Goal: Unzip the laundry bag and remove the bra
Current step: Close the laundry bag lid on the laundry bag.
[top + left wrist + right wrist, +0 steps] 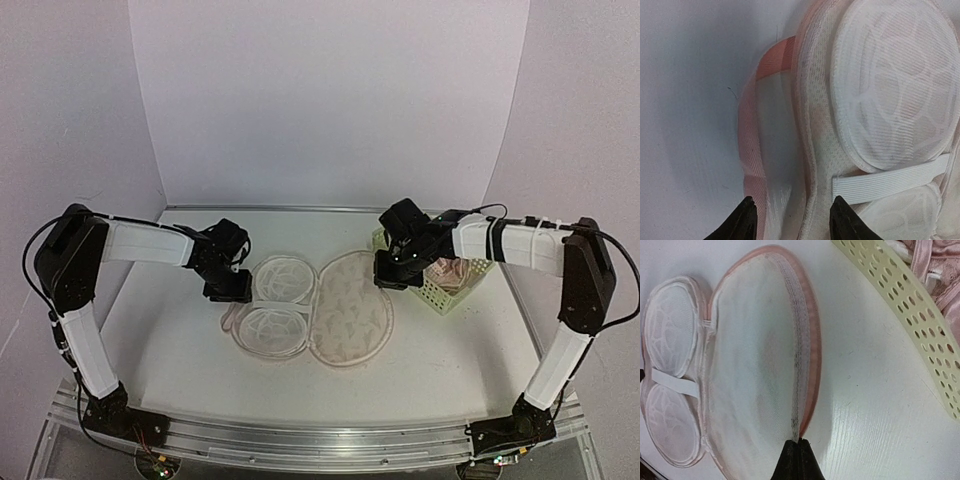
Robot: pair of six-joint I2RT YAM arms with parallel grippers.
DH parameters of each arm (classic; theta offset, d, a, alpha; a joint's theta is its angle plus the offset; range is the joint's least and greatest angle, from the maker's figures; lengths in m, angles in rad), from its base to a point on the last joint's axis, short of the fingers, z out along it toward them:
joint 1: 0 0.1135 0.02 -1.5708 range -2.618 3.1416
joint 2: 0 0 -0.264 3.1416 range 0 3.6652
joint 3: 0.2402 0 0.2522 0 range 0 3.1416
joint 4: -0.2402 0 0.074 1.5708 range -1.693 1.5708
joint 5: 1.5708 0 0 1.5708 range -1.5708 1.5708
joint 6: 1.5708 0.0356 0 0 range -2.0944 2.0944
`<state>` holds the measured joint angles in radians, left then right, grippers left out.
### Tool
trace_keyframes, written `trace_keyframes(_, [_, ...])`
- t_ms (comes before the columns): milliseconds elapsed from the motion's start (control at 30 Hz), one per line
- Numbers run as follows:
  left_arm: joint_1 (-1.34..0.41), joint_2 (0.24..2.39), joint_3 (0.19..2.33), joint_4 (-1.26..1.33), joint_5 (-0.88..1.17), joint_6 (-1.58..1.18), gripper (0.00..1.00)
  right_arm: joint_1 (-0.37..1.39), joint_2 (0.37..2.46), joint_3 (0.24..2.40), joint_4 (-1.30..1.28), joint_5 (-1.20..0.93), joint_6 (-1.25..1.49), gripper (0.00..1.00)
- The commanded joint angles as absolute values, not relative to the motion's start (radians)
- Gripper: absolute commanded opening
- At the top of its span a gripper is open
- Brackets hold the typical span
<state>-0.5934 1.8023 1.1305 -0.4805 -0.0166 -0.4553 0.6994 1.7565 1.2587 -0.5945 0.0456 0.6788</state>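
The laundry bag (352,312) lies opened flat on the table. Its printed flap is on the right, and two white mesh domes (282,278) are on the left. My right gripper (388,278) is shut on the flap's zip edge (801,365), with the fingertips (799,442) pinched together on it. My left gripper (230,290) is open at the bag's left rim. Its fingers (747,220) straddle the rim (812,165) and a pink tape (752,150). A pinkish garment with a thin strap, apparently the bra (940,270), lies in the basket (440,292).
The pale yellow-green lattice basket (905,315) stands right of the bag, close beside my right wrist. A white elastic band (890,180) crosses between the two domes (895,85). White walls close in the back and both sides.
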Motion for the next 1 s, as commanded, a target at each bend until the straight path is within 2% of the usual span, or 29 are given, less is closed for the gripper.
trace_keyframes(0, [-0.619, 1.824, 1.132, -0.463, -0.004, -0.478, 0.48, 0.706, 1.673, 1.329, -0.609, 0.038, 0.632, 0.00])
trace_keyframes(233, [-0.674, 1.839, 1.152, -0.457, 0.033, -0.494, 0.38, 0.706, 1.640, 1.377, -0.600, -0.046, 0.612, 0.00])
trace_keyframes(367, [-0.697, 1.847, 1.157, -0.450, 0.049, -0.507, 0.26, 0.710, 1.623, 1.392, -0.578, -0.080, 0.614, 0.00])
trace_keyframes(700, [-0.728, 1.865, 1.158, -0.412, 0.122, -0.535, 0.05, 0.739, 1.627, 1.426, -0.517, -0.164, 0.636, 0.00])
trace_keyframes(833, [-0.747, 1.872, 1.160, -0.391, 0.140, -0.548, 0.00, 0.744, 1.637, 1.431, -0.467, -0.211, 0.665, 0.00])
trace_keyframes(967, [-0.769, 1.883, 1.167, -0.372, 0.149, -0.562, 0.00, 0.747, 1.663, 1.447, -0.425, -0.268, 0.700, 0.00])
